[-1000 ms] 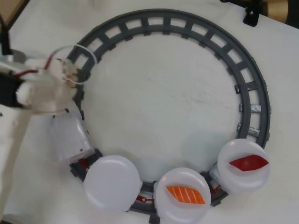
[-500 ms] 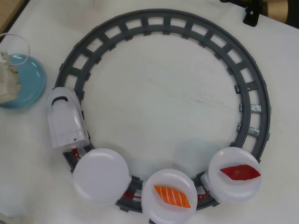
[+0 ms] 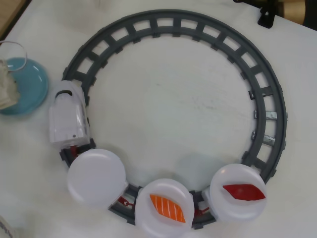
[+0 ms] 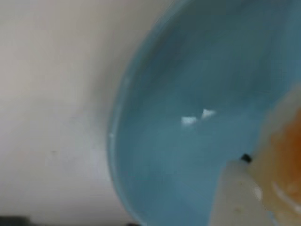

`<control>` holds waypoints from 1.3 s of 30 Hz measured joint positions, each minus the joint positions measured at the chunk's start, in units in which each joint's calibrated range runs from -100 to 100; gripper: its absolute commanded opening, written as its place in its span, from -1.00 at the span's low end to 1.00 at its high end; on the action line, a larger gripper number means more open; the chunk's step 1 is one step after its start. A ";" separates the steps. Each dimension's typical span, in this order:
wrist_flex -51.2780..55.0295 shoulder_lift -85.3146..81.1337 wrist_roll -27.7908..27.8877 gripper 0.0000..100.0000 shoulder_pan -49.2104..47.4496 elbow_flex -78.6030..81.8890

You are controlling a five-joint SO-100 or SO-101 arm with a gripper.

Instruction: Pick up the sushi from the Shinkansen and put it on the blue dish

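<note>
The gripper (image 3: 7,85) hangs over the blue dish (image 3: 30,82) at the worktop's (image 3: 168,109) left edge; I cannot tell if it is clamped on the sushi (image 4: 282,155).

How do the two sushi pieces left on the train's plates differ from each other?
The salmon piece is bright orange with white diagonal stripes; the dark red piece is plain, with no stripes. The salmon piece and the dark red piece are about the same length, both slanted with pointed ends. The salmon piece sits on the middle plate, the dark red piece on the last plate. Both lie flat on round white plates.
</note>
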 measured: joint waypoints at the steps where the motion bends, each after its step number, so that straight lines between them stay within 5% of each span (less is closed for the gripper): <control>1: 0.00 0.25 0.00 -0.94 0.00 -0.82; 12: 0.00 0.67 0.00 -0.91 -0.82 -3.29; 19: 0.00 0.67 0.00 -0.62 -2.62 -2.93; 39: 7.82 0.59 0.00 -0.62 -1.80 -5.86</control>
